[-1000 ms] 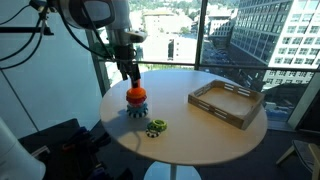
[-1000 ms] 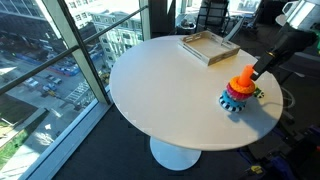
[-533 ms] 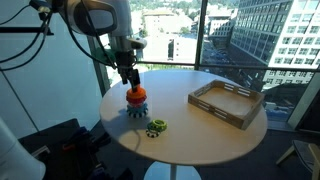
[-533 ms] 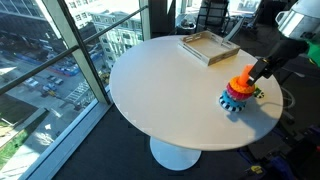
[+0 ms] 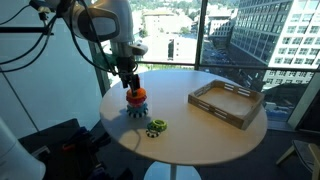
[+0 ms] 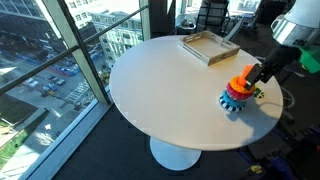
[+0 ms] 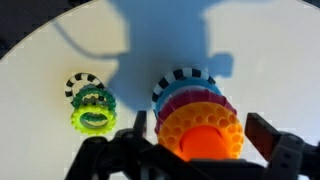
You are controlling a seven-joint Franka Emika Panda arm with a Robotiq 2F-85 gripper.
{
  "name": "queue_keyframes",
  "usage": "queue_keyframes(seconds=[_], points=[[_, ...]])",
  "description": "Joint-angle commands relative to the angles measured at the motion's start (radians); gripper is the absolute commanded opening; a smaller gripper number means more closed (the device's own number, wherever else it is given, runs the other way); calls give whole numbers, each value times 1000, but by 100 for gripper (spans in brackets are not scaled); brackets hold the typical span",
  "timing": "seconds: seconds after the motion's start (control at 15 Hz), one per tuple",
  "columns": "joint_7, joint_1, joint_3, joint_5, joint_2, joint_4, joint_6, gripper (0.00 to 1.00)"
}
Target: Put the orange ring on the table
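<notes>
The orange ring [image 7: 178,126] sits on top of a stack of coloured rings on a stacking toy, around the orange-red peg [image 7: 210,147]. The stack stands near the edge of the round white table [image 5: 195,135]. It shows in both exterior views [image 5: 135,95] [image 6: 239,83]. My gripper [image 7: 200,135] is open, directly above the stack, with one finger on each side of the orange ring. It also shows in both exterior views [image 5: 130,84] [image 6: 254,76]. Whether the fingers touch the ring cannot be told.
A small green gear-like ring [image 7: 92,119] [image 5: 156,126] lies on a striped ring beside the stack. A rectangular wooden tray [image 5: 228,103] [image 6: 208,46] sits across the table. Windows stand behind the table, and its edge is close to the stack [image 6: 265,120].
My gripper has come down a little closer over the stack, still open. The rings have not moved.
</notes>
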Motion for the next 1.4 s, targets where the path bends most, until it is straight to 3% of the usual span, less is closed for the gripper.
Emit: queue_keyframes(seconds=[0.0, 1.33], points=[[31, -1, 6, -4, 27, 6, 44, 100], [17, 12, 15, 3, 75, 8, 109, 100]])
